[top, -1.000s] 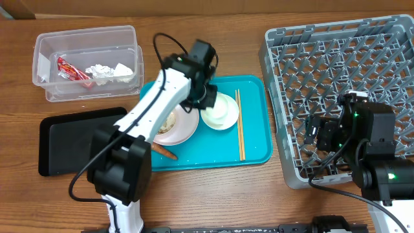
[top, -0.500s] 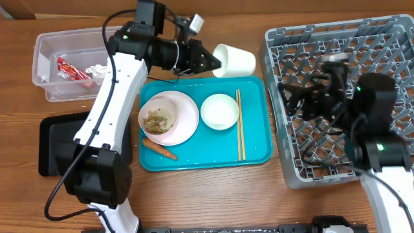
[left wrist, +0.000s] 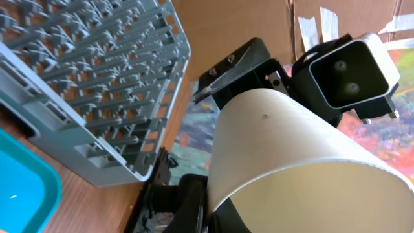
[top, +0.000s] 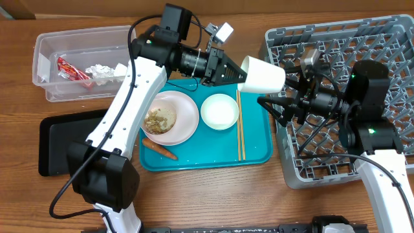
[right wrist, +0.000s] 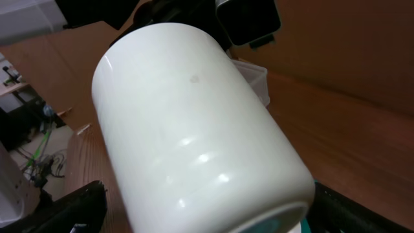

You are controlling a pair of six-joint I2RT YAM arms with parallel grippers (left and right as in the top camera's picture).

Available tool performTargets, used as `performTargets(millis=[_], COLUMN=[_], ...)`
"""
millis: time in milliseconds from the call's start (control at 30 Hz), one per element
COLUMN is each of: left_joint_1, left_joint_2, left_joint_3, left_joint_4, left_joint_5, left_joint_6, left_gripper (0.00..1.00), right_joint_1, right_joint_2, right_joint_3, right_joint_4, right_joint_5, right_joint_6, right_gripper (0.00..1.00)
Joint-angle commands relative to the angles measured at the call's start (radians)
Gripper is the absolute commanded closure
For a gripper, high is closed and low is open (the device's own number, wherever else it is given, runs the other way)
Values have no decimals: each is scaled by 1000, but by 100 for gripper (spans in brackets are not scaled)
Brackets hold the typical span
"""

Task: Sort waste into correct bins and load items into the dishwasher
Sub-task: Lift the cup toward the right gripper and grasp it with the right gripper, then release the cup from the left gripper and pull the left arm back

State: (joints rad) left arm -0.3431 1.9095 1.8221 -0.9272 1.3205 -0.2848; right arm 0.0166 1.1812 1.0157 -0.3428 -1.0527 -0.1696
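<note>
My left gripper [top: 231,68] is clamped on the white cup [top: 264,75] and holds it in the air over the far right corner of the teal tray [top: 213,145], just left of the dish rack [top: 362,39]. The cup lies on its side, long axis left to right, free end pointing right. That end sits between the spread fingers of my right gripper [top: 275,88], which is released; I cannot tell whether they touch it.

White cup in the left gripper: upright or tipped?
Tipped. The white cup lies on its side in mid-air, held at one end by the left gripper, just short of the dish rack.
</note>
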Motion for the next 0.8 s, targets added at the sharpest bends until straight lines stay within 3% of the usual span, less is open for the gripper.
performTargets(millis=[0,167,233,767], left_joint_1=[-13,-13,-13,-16], left_joint_2=[0,0,0,0], left_joint_3=[7,7,7,7], left_joint_4=[0,0,0,-3], left_joint_5=[41,41,41,99], left_joint_6=[-8,-31,-31,-29], left_gripper=[96,96,96,96], right_joint_1=[1,0,0,-69], right_joint_2=[-6,-6,-6,-6], right_joint_3=[21,21,21,21], right_joint_4=[6,5,5,27], right_joint_5=[-41,-41,-41,-152], right_joint_6=[-62,-189,-250,-430], right_gripper=[0,19,22,18])
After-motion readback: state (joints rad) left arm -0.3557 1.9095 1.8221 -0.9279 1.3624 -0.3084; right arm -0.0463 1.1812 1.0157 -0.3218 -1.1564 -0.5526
